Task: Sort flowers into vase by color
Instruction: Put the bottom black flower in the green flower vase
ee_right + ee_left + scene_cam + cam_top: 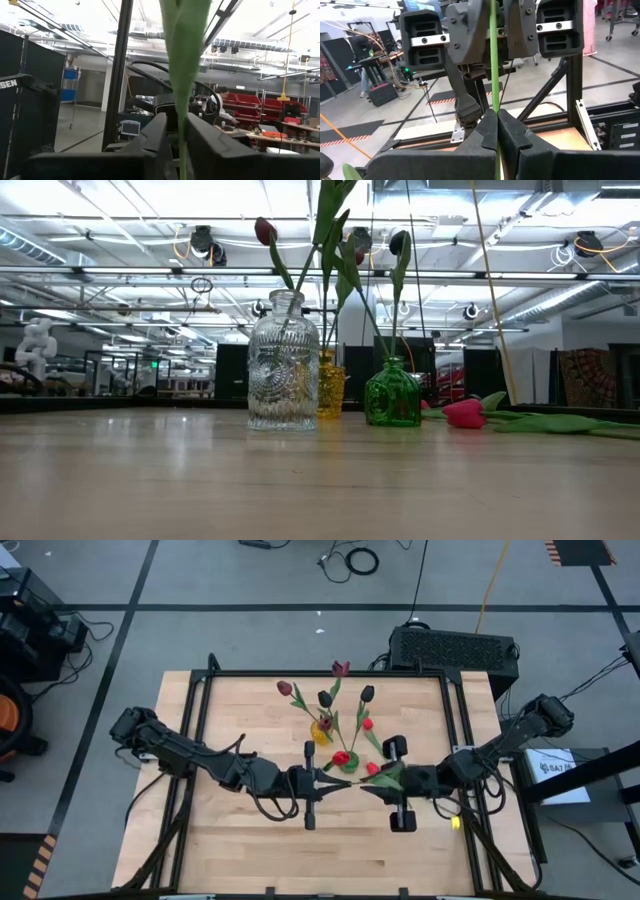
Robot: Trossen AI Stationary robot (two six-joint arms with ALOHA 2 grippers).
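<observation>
The table (250, 840) is pale butcher-block wood inside a black metal frame, standing on a grey floor with dark tape lines. Behind it the room is a bright workshop with ceiling strip lights and red storage bins; a person sits at a far bench.

Three small vases stand in a cluster near the middle of the table. The clear vase (283, 362) is ribbed, patterned glass; just behind it is an amber vase (331, 385), and beside that a squat green vase (393, 394). Thin green stems with red and near-black heads rise from them. A red flower (464, 413) lies flat on the wood beside the green vase, its leaves trailing away from it.

In front of the vases the two arms meet tip to tip. The left gripper (496, 131) is clenched on a thin green stem (494, 60). The right gripper (176, 131) has a leafy stem (183, 55) between its fingers, which are still slightly apart and closing.
</observation>
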